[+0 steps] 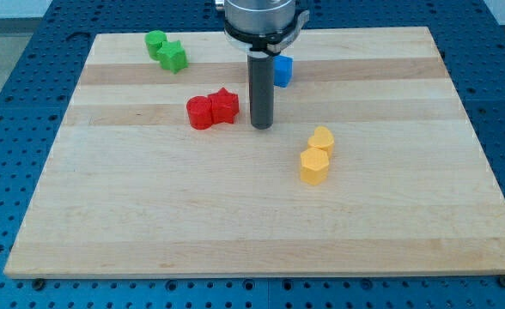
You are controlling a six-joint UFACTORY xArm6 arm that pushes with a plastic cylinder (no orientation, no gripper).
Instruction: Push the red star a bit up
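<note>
The red star lies on the wooden board, left of centre in the upper half. A second red block, rounder in shape, touches its left side. My tip stands on the board just to the right of the red star, a small gap away and slightly lower in the view. The dark rod rises from it to the arm's metal flange at the view's top.
A blue block sits right behind the rod, partly hidden by it. Two green blocks touch each other at the top left. A yellow heart and a yellow hexagon touch at right of centre.
</note>
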